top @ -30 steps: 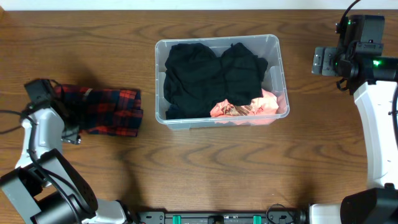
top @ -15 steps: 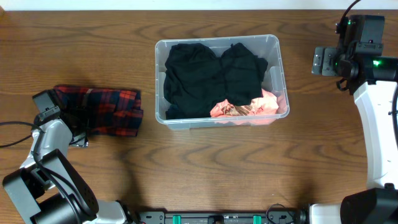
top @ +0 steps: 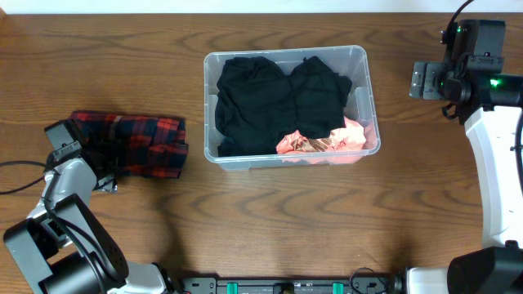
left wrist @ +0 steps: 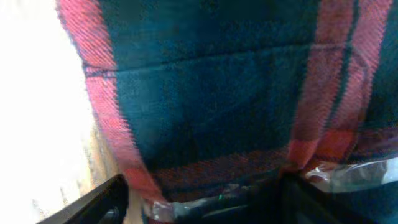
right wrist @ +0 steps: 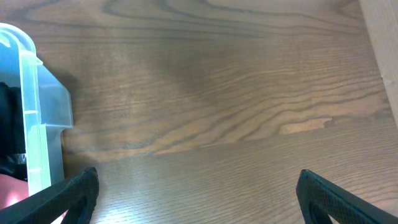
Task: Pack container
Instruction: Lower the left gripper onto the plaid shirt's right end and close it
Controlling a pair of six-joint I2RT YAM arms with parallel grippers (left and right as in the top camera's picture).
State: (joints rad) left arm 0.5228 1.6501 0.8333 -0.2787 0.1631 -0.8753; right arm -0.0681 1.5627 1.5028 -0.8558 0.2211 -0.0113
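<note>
a brown wood-grain table (top: 270, 220) seen from above, with 2 robot arms at its sides. towards the far middle of the table stands a clear, rectangular plastic container (top: 286, 50) with rounded corners and a thick rim. it is upright and open at the top. a crumpled black cloth (top: 270, 102) fills most of it. a salmon-pink cloth (top: 327, 143) is bunched in the near right corner and shows through the clear wall there.

well apart from the container, on the left of the table, lies a folded cloth in red and dark plaid (top: 143, 143), flat on the wood. the left claw (top: 100, 166) is at the left end of this cloth, low over the table. in the left wrist view the plaid weave fills almost the whole frame. the 2 fingers (left wrist: 102, 199) stand apart at the bottom edge with the cloth's edge between them; whether they press on it cannot be told.

the right claw (right wrist: 199, 196) hangs over bare wood at the far right of the table, well clear of the container. its fingers are spread wide with nothing between them. 1 corner of the container shows at the left edge of its wrist view.
</note>
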